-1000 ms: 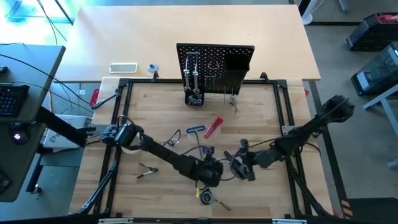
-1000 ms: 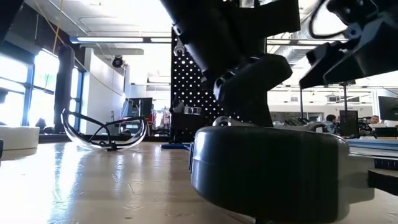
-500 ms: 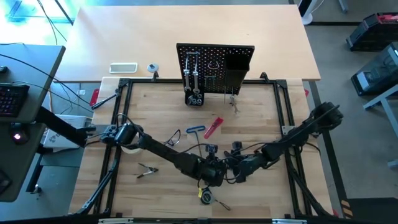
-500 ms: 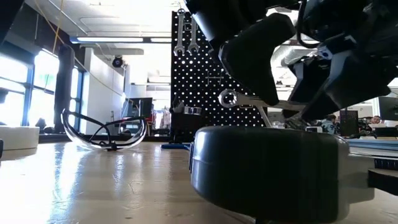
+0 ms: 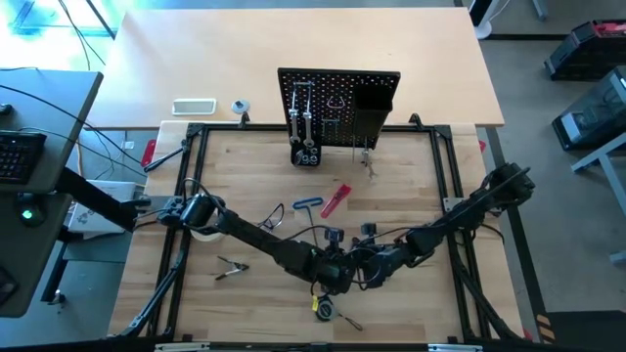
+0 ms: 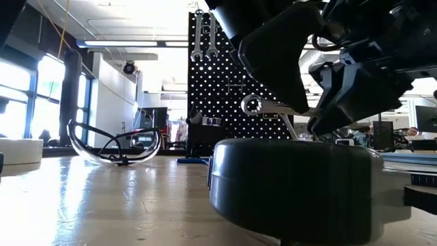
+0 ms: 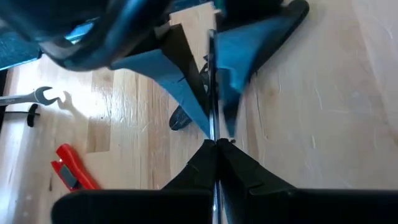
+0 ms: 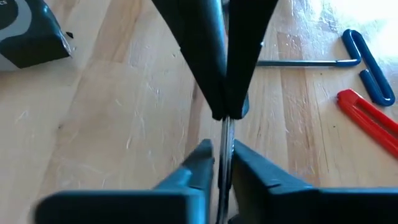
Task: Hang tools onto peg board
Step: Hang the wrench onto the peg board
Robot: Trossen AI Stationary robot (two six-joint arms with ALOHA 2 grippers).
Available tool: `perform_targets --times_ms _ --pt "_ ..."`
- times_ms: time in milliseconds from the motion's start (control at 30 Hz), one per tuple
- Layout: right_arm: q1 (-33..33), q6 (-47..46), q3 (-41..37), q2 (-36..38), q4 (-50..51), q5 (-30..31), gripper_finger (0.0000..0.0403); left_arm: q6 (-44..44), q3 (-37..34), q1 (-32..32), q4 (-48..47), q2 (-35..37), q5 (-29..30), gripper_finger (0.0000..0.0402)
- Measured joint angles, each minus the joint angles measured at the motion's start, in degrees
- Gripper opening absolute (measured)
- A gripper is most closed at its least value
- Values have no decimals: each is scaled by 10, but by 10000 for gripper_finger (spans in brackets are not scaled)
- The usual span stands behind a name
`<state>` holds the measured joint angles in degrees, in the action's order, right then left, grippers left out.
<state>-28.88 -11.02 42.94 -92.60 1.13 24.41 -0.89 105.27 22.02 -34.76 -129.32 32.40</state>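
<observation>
Near the counter's front edge, both end effectors meet on one wrench (image 6: 268, 108): the left end effector (image 5: 339, 275) pinches one end, the right end effector (image 5: 364, 271) closes narrow on the other, pegboard (image 5: 338, 108) far behind.

No legible text, labels, brands or numbers anywhere: none on the peg board (image 5: 338, 106), the tools, or the table (image 5: 245, 186).

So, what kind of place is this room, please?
Probably a robotics lab or workshop inside a large open office. A wooden table carries a black peg board with wrenches hung on it, and the low view shows ceiling lights and desks with monitors behind.
</observation>
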Motion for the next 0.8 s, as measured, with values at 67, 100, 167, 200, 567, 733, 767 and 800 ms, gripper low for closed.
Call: perform_targets --times_ms 67,100,167,200,567,733,767,800 --pt "0 5 0 0 0 1 11 -1 1 0 0 0 -3 0" --pt "0 4 0 0 0 1 9 -1 1 0 -1 0 -2 0" --pt "0 -1 0 0 0 3 11 -2 1 0 -1 0 -2 0" --pt "0 -5 0 0 0 5 10 -4 1 0 -1 0 -2 0" --pt "7 -35 1 25 8 24 4 -24 1 23 -90 81 90 98" --pt "20 -30 1 67 48 43 3 -81 2 40 -170 155 139 138" --pt "21 -27 1 79 55 48 3 -92 2 44 -188 167 150 142" --pt "25 -26 1 93 63 54 2 -103 2 48 -201 178 162 145"
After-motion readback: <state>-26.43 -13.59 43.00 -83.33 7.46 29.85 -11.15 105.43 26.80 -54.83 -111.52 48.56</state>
